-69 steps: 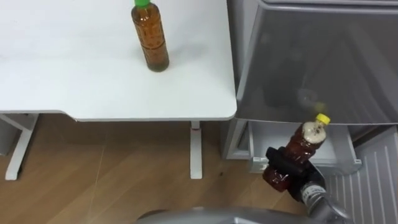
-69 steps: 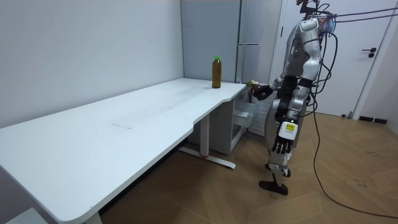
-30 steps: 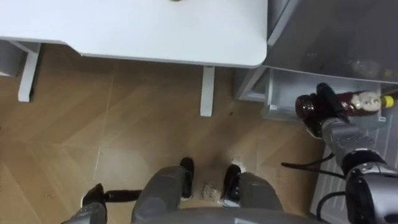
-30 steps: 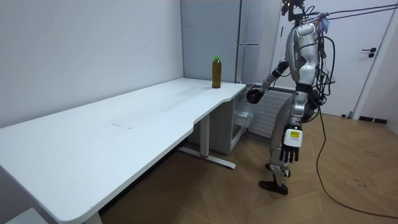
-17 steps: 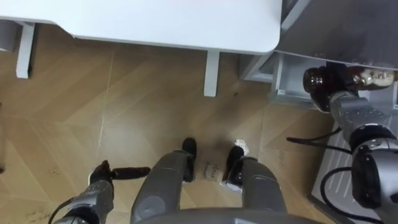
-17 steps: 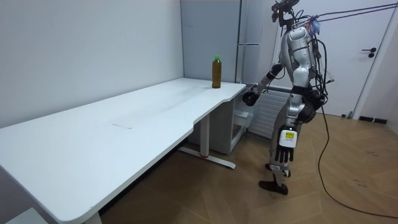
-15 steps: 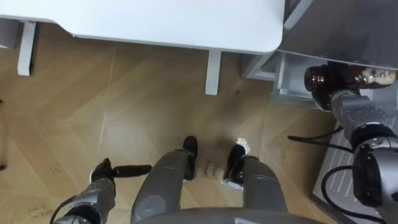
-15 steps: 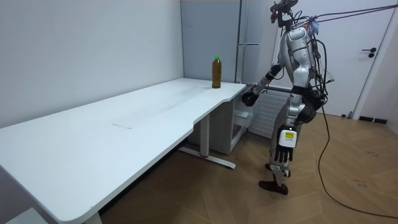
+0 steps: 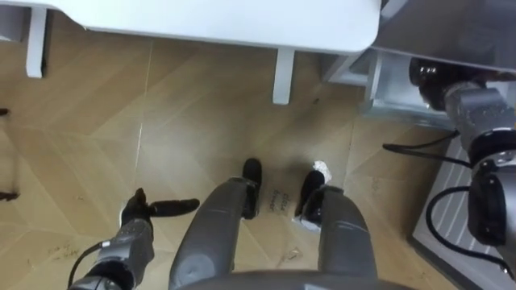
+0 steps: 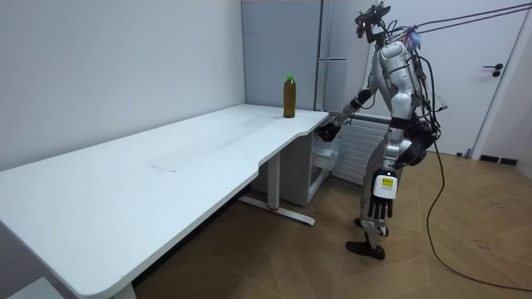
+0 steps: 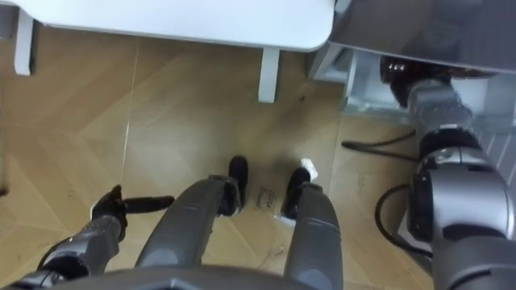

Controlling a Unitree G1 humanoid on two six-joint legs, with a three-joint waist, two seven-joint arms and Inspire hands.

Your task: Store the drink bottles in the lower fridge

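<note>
White table edge beside fridge drawer.

I stand in a plain indoor room, more a bare office or test room than a lived-in home. A long white desk on white legs runs along blank pale walls, with one drink bottle on its far end. The floor is wood parquet laid in a zigzag. A tall grey fridge stands just past the desk, a household touch, and a white door with a dark handle closes the room view's right.
</note>
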